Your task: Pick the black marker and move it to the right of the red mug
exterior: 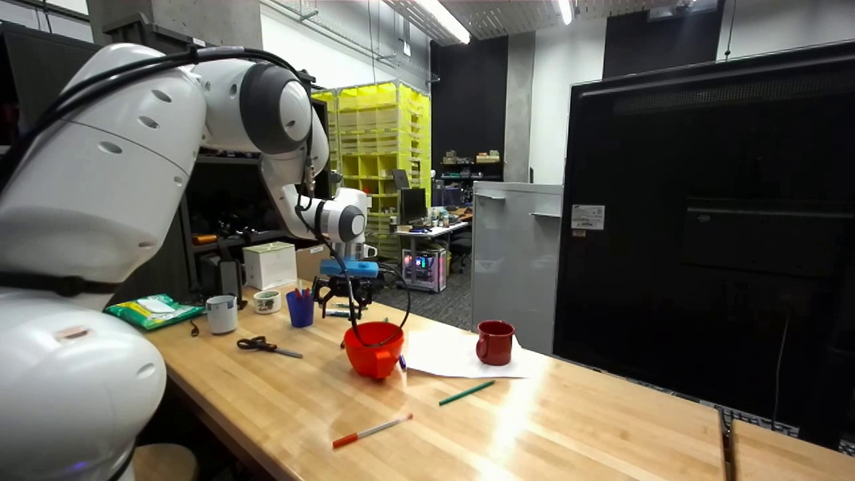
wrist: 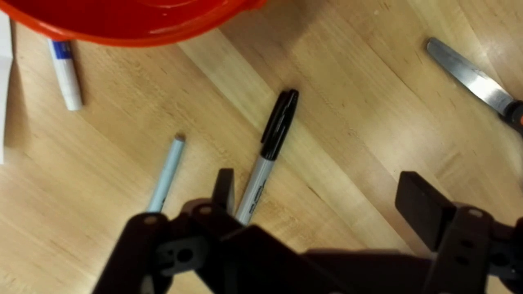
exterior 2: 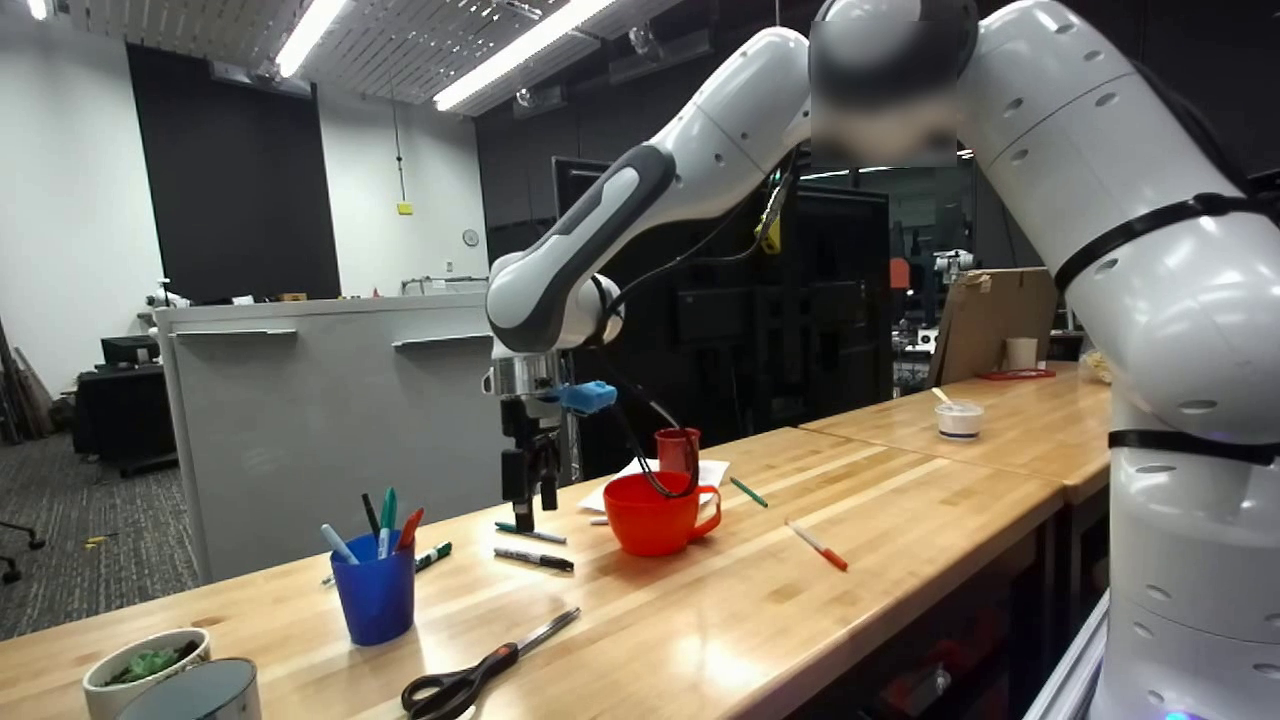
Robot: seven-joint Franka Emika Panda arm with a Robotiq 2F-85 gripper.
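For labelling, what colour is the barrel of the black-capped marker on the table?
Grey barrel, clearest in the wrist view.

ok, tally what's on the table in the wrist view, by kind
Markers: 3 (black marker, white blue-banded marker, pale blue marker)
Mugs: 1 (red mug)
Scissors: 1, partly in frame
Paper: 1, edge only
Total: 6

Near the matt black fingers: slim grey plastic marker had glossy black cap; below them, pale wooden tabletop looked smooth.
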